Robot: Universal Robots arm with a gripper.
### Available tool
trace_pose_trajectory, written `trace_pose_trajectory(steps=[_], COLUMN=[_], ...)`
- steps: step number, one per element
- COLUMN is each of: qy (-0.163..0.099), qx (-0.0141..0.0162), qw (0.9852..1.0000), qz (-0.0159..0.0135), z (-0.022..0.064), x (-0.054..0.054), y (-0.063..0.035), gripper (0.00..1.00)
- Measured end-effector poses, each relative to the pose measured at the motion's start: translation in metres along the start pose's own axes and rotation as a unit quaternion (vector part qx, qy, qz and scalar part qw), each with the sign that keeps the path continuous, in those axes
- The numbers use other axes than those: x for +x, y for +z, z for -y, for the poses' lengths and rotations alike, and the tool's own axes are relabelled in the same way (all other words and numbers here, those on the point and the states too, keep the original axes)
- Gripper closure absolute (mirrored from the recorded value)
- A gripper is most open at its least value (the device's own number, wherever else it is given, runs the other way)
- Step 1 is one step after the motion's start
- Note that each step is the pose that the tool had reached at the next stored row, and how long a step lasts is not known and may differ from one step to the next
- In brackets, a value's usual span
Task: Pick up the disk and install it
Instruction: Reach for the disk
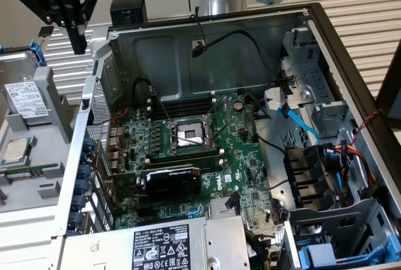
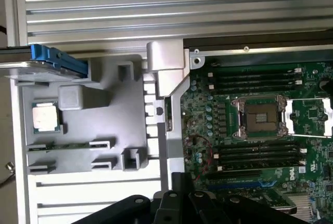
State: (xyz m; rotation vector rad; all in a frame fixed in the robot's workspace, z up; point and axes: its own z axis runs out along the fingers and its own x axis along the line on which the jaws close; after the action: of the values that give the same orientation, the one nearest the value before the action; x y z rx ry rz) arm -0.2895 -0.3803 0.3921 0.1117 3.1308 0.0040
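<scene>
Exterior view: the disk [image 1: 24, 98] is propped on edge in a grey tray [image 1: 31, 213] at the exterior view's left. The gripper [image 1: 78, 44] is poised overhead, closed and empty. The drive is judged rigid, weighty and shock-sensitive, and best gripped by its blue carrier frame [image 1: 36, 54]. A processor chip [image 1: 17, 151] and the computer case [image 1: 175, 57] wall are crowded alongside.

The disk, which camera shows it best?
The exterior view: the disk shows its white labelled face there, propped in the grey holder. The wrist view catches it edge-on, mostly the blue carrier.
</scene>
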Motion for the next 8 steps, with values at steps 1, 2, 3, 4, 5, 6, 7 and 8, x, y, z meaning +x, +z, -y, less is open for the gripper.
trace_pose_trajectory(steps=[1,2,3,4,5,6,7,8], qy=[0.000,0.000,0.000,0.000,0.000,0.000,0.000,0.000], qx=[-0.0003,-0.0005,-0.0005,-0.0006,-0.0006,-0.0006,-0.0005,-0.0006], qw=[1.0000,1.0000,1.0000,1.0000,1.0000,1.0000,1.0000,1.0000], qz=[0.0000,0.0000,-0.0001,0.0000,0.0000,-0.0001,-0.0001,0.0000], z=[-0.0004,-0.0009,-0.0017,-0.0029,-0.0047,-0.0067,-0.0093,-0.0119], x=[0.004,0.008,0.012,0.015,0.018,0.021,0.023,0.025], y=[-0.0001,-0.0001,-0.0001,-0.0002,-0.0001,-0.0002,-0.0002,-0.0002], gripper=[0.89,0.89,0.89,0.89,0.89,0.89,0.89,0.89])
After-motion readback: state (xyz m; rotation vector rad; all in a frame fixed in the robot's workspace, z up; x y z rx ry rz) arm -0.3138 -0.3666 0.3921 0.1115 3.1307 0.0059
